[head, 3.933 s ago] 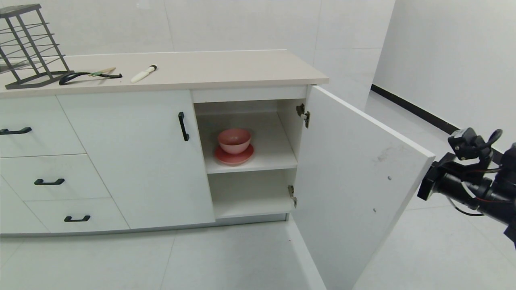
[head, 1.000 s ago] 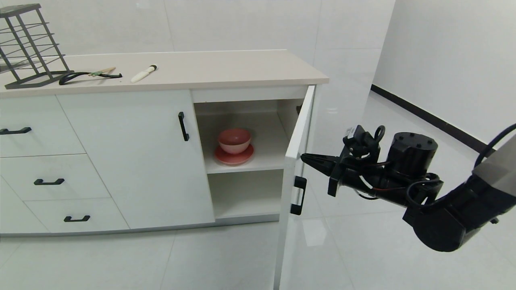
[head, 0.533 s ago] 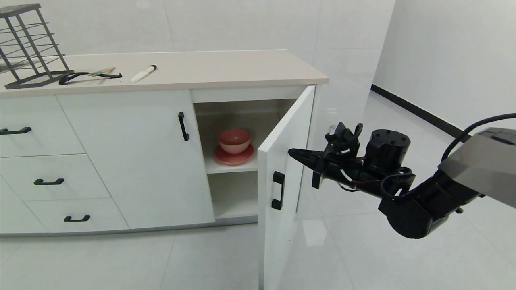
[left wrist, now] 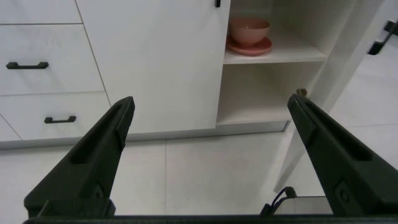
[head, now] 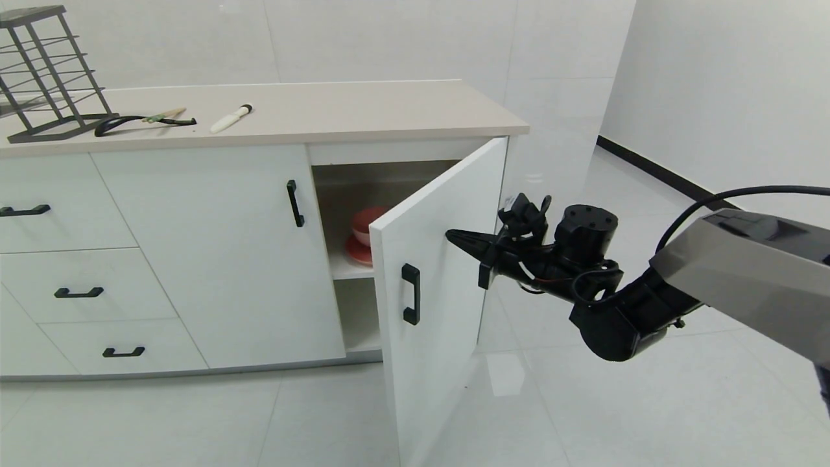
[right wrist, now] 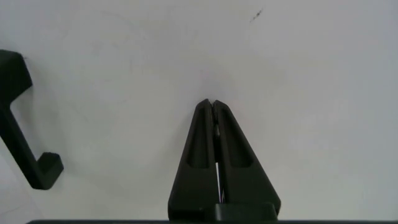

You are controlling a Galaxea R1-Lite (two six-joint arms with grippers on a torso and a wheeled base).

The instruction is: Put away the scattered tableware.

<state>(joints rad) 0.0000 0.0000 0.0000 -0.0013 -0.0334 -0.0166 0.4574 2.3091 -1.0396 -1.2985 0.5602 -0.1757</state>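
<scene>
A pink bowl (head: 367, 224) sits on a pink plate (head: 353, 253) on the cabinet's upper shelf, half hidden by the white door (head: 441, 285). In the left wrist view the bowl (left wrist: 249, 30) and plate (left wrist: 249, 47) show in full. My right gripper (head: 449, 236) is shut, its tip pressed against the door's outer face (right wrist: 212, 103), to the right of the black door handle (head: 410, 294). My left gripper (left wrist: 208, 137) is held open and level, well above the floor in front of the cabinet, holding nothing.
On the countertop (head: 363, 110) lie a white-handled knife (head: 231, 119), a black utensil (head: 139, 122) and a dark wire rack (head: 45, 71) at the far left. Drawers with black handles (head: 79, 293) fill the cabinet's left side. White tiled floor spreads to the right.
The right arm has swung in from the far right and pushed the door from wide open to about half shut. The door now covers part of the bowl and plate.
</scene>
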